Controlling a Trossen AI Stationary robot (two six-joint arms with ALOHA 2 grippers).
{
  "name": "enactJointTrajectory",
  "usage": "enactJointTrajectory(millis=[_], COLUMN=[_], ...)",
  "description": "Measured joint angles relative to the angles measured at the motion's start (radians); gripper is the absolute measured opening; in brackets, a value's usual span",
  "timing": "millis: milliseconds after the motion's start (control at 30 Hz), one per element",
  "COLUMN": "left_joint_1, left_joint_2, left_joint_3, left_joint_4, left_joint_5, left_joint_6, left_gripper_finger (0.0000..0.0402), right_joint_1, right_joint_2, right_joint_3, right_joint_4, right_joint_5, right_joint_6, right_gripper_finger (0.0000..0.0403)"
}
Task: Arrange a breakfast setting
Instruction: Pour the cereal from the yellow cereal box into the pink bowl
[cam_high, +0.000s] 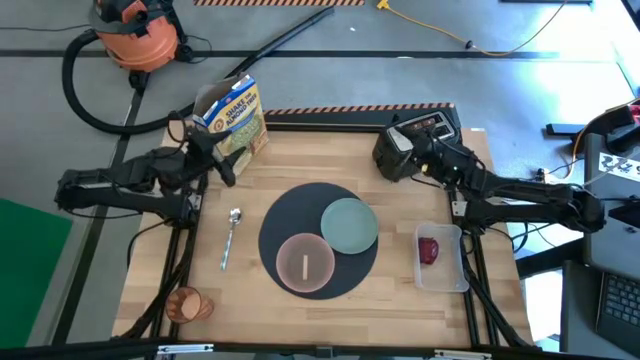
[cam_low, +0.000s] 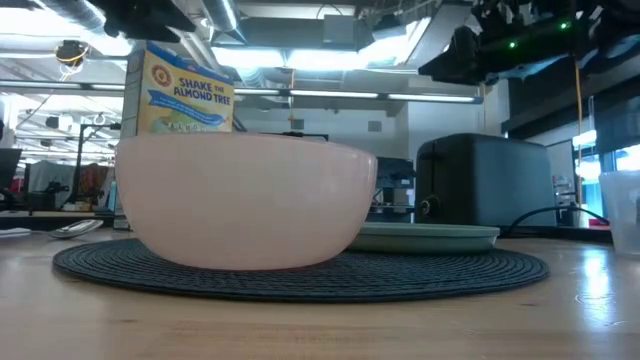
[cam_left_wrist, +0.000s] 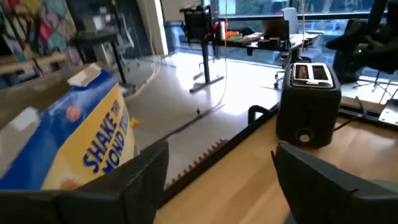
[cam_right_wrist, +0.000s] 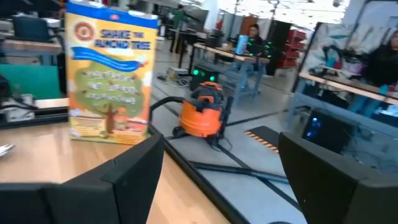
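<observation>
Two dark jointed arms, seemingly black, with broad matte fingers (cam_right_wrist: 124, 180).

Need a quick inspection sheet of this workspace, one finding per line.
Surface: wooden table.
Job's things: pink bowl and pale green plate on round dark-grey mat; metal spoon left of mat; orange translucent cup at near-left corner; red apple in clear container.
Clutter: cereal box, black toaster.
Grippers: left gripper open by box; right gripper open by toaster.
Cables: yellow cable on floor.
Surroundings: orange vacuum.
</observation>
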Motion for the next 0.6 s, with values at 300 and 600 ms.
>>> enactJointTrajectory(millis=[300,600], left_joint_1=[0.0,0.0], left_joint_2=[-0.002,-0.002], left_joint_3=[0.094,0.217], left_joint_4=[-0.303,-0.606], left_joint_5=[0.017,-0.019], left_joint_6=[-0.233,-0.442], left_gripper_finger=[0.0359,0.035], right_joint_1=[-0.024,-0.023], right_joint_2=[-0.001,-0.001], right_joint_3=[0.0,0.0], right_joint_4=[0.056,0.044], right_joint_5=[-0.019,-0.008], right_joint_6=[0.001,0.002], right_gripper_finger=[0.0303,0.0303])
